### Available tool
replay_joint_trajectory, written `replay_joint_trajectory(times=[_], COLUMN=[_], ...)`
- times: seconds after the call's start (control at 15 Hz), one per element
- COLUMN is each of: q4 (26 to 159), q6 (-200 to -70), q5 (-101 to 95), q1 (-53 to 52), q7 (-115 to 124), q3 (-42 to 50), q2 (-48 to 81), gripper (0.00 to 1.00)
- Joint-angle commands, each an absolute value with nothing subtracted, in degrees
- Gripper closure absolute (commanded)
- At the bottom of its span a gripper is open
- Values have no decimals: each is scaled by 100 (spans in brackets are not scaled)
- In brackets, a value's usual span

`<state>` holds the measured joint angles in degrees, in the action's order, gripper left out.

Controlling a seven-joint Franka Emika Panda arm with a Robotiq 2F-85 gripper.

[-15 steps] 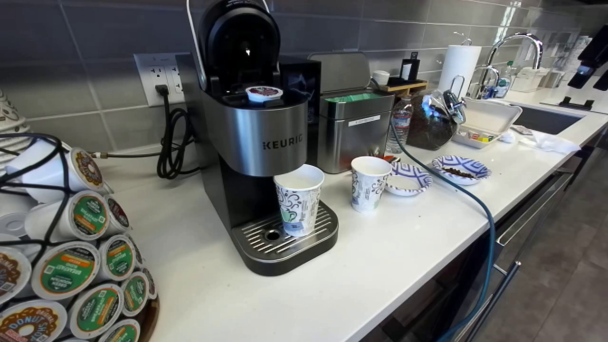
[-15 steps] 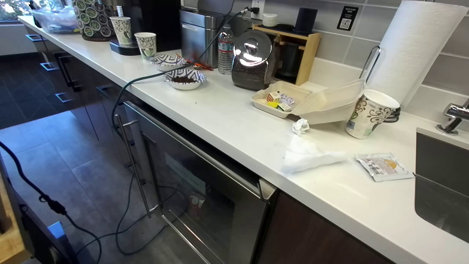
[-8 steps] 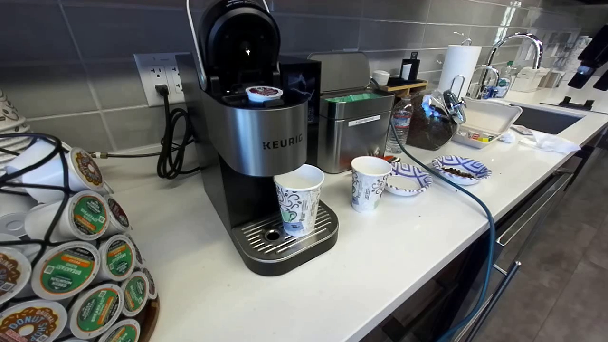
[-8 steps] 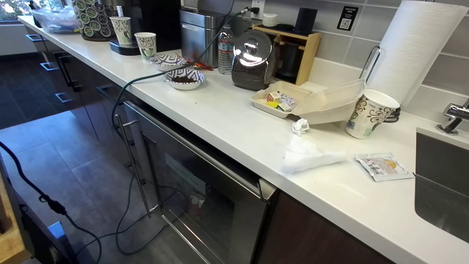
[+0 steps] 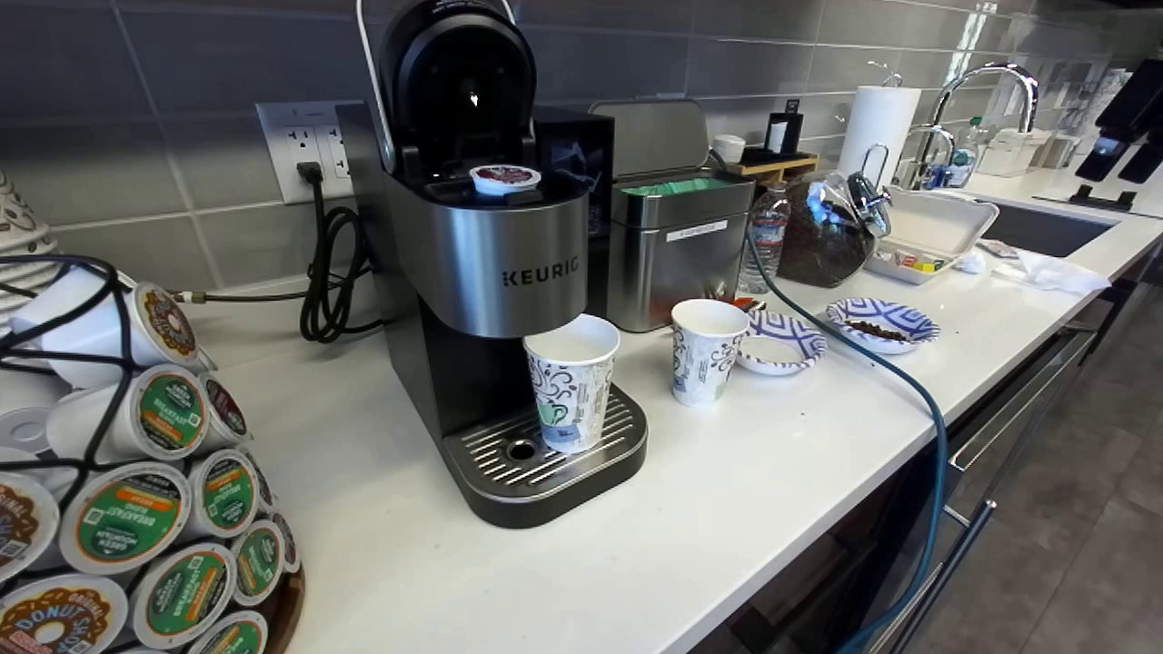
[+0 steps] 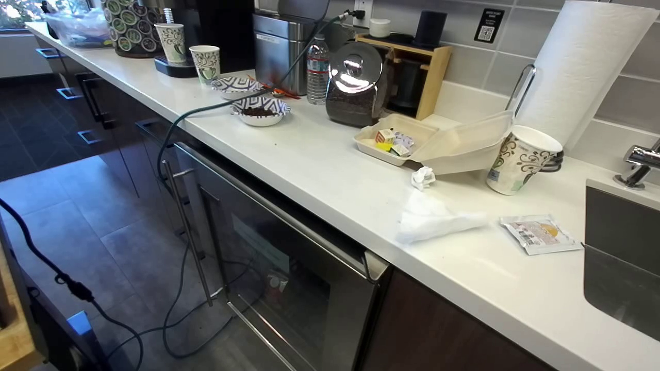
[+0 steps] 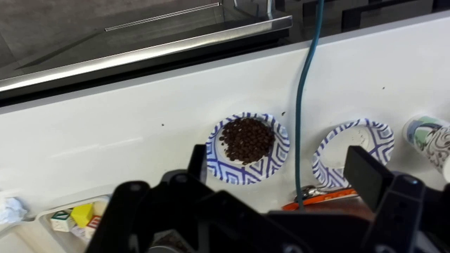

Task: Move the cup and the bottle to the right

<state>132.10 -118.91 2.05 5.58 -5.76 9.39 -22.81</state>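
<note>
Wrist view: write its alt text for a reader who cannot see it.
Wide-open, empty pincer above a white counter, where a blue-patterned bowl holds dark brown beans. A blue-green cable runs between it and a second patterned bowl that shows only specks inside; a patterned paper cup is cut off at the right edge.

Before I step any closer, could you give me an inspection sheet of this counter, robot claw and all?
Surface: white counter, a few dark specks.
Job's things: patterned cup, upright beside the coffee machine; clear bottle, upright between metal bin and jar.
Clutter: bowl of beans, second bowl, open takeaway box, crumpled napkin, sachet, another cup on the machine's tray.
Gripper: open; nothing seen in its grip.
Cables: blue cable passes between the bowls and over the counter's front edge; black cord looped beside the coffee machine.
Surroundings: sink, paper towel roll, tiled wall.
</note>
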Motion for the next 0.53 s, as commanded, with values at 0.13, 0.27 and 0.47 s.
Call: replay_joint_trajectory(times=[0.13, 0.27, 0.47], q4=[13873, 13934, 13834], q6=[-12784, -13318, -13812], q5=[960, 1243, 1789], q1=[-170, -439, -829], q7=[-937, -1017, -1182], q3=[451, 262, 97], q2=[-2088, -1830, -1292], gripper=[0, 0, 0])
